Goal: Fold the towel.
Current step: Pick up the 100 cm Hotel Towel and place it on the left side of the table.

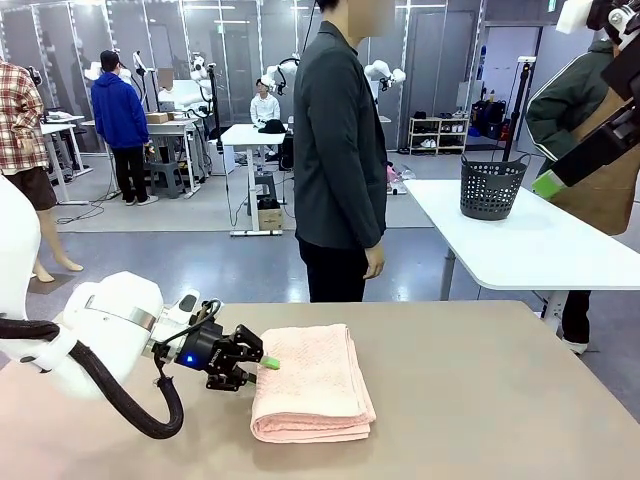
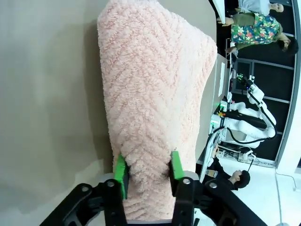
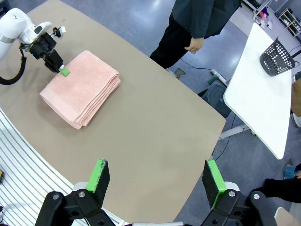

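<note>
From the front, the towel (image 1: 312,385) sits folded into a thick stack on the tan worktop (image 1: 480,400), left of centre and close to the robot's edge, and the left claw (image 1: 268,361) comes in low from the left, its green tips right at the towel's left side. A person (image 1: 338,150) in a dark jacket stands at the far side of the worktop, side-on, arms hanging down. Behind to the right, a dark basket (image 1: 490,187) rests on a white table (image 1: 540,245). Over to the left wrist camera: the left claw (image 2: 147,170) is closing on the towel (image 2: 155,94), both green pads (image 2: 120,170) still apart with the pink herringbone pile between them, the rest of the towel stretching away across the worktop (image 2: 47,103). Now the right wrist camera, looking down from high up: the right claw (image 3: 157,180) hangs well above the worktop (image 3: 155,132) with its fingers spread wide apart and nothing between them. Far below, the folded towel (image 3: 82,89) lies near the worktop's corner, layered edges showing, with the left claw (image 3: 63,71) closing on its far edge.
</note>
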`<state>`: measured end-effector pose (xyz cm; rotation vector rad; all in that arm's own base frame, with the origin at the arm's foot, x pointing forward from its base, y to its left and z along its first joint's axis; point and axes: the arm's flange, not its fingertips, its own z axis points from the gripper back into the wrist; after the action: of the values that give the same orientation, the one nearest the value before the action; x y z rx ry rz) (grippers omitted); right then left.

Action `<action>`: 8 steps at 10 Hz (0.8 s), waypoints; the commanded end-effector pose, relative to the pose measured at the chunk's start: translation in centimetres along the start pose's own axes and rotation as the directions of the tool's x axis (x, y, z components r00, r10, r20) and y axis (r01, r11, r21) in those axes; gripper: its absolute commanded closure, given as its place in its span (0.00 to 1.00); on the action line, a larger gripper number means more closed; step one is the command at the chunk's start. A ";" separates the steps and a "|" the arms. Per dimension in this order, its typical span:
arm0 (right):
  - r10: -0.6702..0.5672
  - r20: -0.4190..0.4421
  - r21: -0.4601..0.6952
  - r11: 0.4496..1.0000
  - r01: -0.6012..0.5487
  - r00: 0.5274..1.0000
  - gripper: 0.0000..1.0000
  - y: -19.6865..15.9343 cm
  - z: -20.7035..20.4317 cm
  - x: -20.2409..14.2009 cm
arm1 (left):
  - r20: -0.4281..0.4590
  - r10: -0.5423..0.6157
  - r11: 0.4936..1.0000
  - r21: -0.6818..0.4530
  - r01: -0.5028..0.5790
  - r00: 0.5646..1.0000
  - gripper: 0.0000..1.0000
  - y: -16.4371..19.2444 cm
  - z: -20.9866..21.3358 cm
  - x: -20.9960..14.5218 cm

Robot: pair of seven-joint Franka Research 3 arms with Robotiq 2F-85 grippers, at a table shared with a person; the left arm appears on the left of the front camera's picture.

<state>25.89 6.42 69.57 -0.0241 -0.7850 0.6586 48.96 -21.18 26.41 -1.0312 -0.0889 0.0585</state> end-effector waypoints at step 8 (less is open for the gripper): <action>0.010 -0.007 0.005 1.000 -0.010 1.000 0.00 -0.4 0.1 0.1 | -0.005 -0.004 1.000 -0.008 0.004 1.000 1.00 -0.1 0.0 0.0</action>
<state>25.89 6.42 69.57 -0.0241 -0.7850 0.6587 48.82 -21.41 26.44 -1.0486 -0.0760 0.0456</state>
